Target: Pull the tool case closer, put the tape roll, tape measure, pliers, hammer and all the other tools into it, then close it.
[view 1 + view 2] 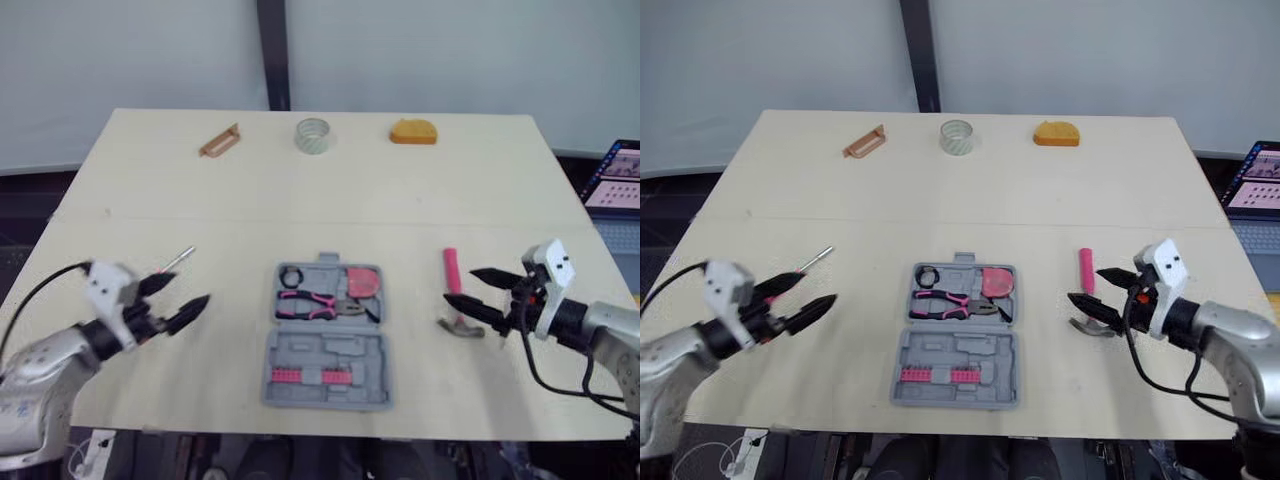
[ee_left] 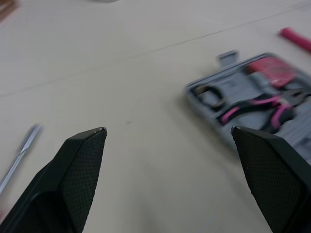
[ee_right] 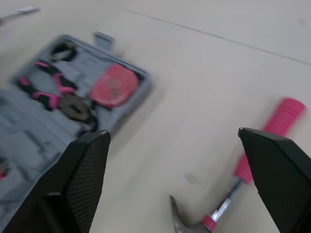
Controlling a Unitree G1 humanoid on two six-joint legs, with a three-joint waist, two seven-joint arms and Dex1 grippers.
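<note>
The grey tool case (image 1: 327, 335) lies open near the table's front edge. In it are pink-handled pliers (image 1: 310, 303), a pink tape measure (image 1: 362, 281) and a row of pink bits (image 1: 315, 376). A hammer (image 1: 455, 290) with a pink handle lies just right of the case. A thin screwdriver (image 1: 178, 258) lies to its left, and a tape roll (image 1: 313, 135) stands at the far edge. My left gripper (image 1: 188, 290) hovers open left of the case, close to the screwdriver. My right gripper (image 1: 460, 286) is open beside the hammer (image 3: 284, 121), with nothing between its fingers.
A small wooden piece (image 1: 220, 140) and an orange object (image 1: 413, 131) lie at the far edge on either side of the tape roll. A laptop (image 1: 615, 180) sits off the table's right side. Bare tabletop (image 1: 330, 210) stretches between the case and the far row.
</note>
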